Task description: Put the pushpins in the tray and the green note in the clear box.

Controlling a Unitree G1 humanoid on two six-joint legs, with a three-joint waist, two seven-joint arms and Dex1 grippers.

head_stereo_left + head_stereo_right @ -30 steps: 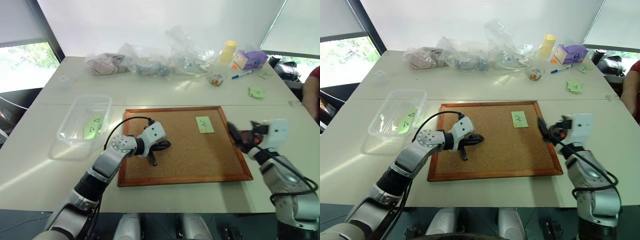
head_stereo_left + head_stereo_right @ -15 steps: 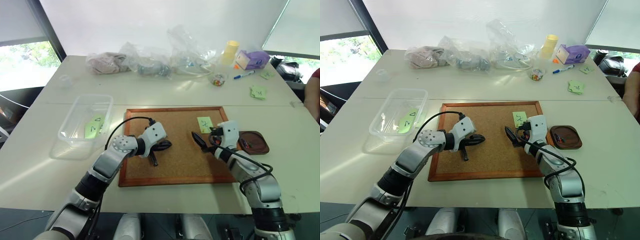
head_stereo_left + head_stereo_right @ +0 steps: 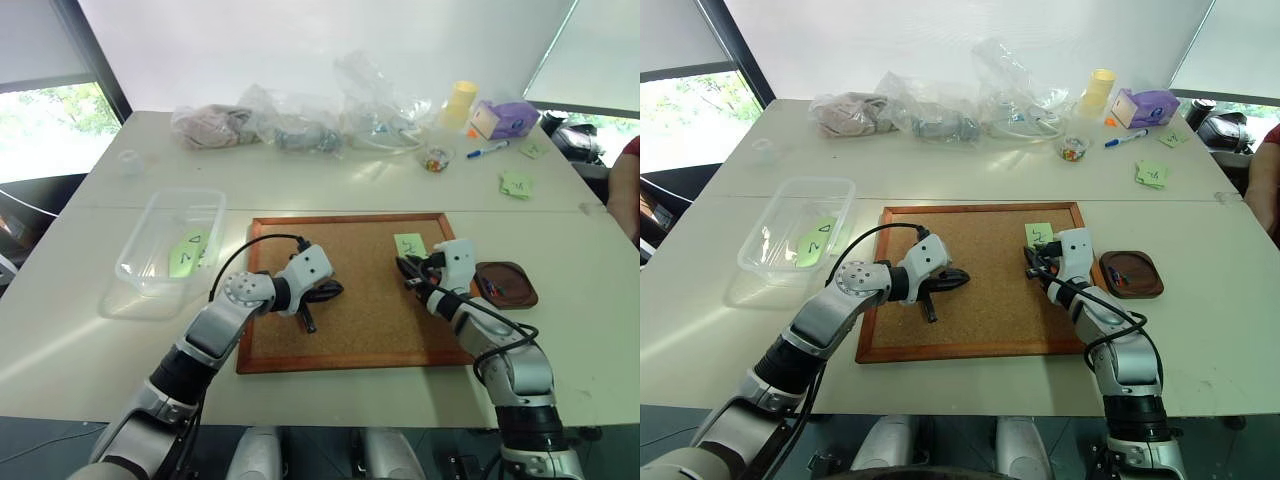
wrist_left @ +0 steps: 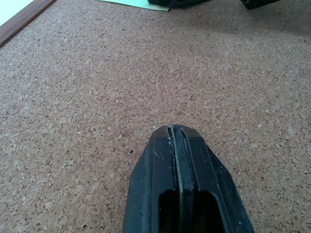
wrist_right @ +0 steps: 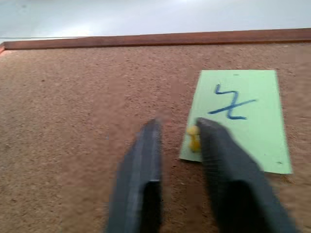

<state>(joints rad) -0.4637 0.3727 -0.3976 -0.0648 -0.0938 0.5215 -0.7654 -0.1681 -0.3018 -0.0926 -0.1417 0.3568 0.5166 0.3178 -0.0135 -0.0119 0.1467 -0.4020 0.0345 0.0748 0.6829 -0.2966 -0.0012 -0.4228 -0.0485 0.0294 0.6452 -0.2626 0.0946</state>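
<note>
The green note [image 3: 409, 244] with a dark squiggle lies on the corkboard [image 3: 360, 330], held by a yellow pushpin [image 5: 193, 137] at its near corner. My right gripper [image 5: 180, 125] has closed in around that pushpin, whose head sits between the fingers against one of them. In the left eye view the right gripper [image 3: 408, 268] is at the note's near edge. The dark-brown tray [image 3: 530, 296] sits just right of the board with tiny coloured pins in it. My left gripper [image 3: 325, 292] rests shut and empty on the cork. The clear box [image 3: 140, 265] stands at the left.
A green note marked with a triangle [image 3: 188, 252] lies inside the clear box. Plastic bags [image 3: 300, 125], a yellow cup [image 3: 458, 100], a purple box [image 3: 505, 117], a marker and a small bowl [image 3: 433, 160] line the far table. A person's sleeve [image 3: 630, 190] is at the right edge.
My right arm swung left and down from over the tray to the green note, and its fingers came together around the yellow pushpin. The left arm stayed still.
</note>
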